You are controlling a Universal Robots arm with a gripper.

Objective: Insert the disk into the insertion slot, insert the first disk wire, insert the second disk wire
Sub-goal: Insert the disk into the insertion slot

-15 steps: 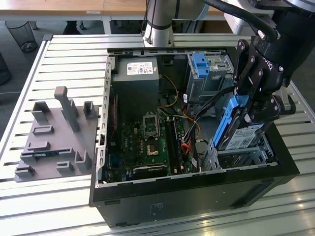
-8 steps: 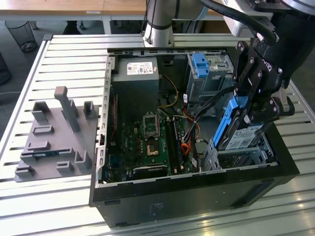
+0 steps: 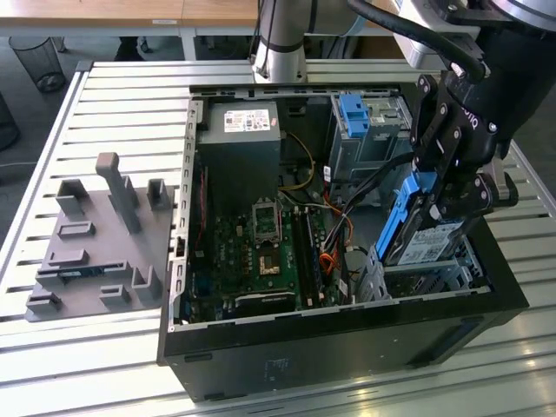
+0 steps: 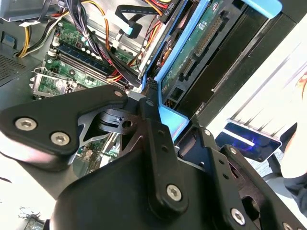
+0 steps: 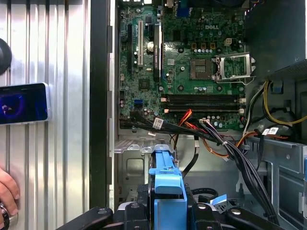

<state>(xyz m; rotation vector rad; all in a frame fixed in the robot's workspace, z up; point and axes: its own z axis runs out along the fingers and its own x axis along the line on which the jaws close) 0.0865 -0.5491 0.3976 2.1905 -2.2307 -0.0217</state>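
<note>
Disk held tilted over the bay.
The gripper (image 3: 445,193) is clenched on the disk (image 3: 427,241), which is steeply tilted with its lower edge near the insertion slot (image 3: 434,280) beside the case (image 3: 347,314) wall. Cables (image 3: 347,228) crowd its inner side. The label print is unreadable.

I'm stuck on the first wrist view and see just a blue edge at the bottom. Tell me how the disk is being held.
Observer: In the exterior view the gripper is shut on the disk, which stands steeply on edge with its white label showing.
Operator: Give me the slot's position.
Observer: The insertion slot sits directly under the disk, in the corner of the case on the exterior view's right. The disk is not lying flat in it.
Operator: Report the disk's other face.
Observer: The second wrist view shows the green circuit board on that side, framed by the blue caddy.
</note>
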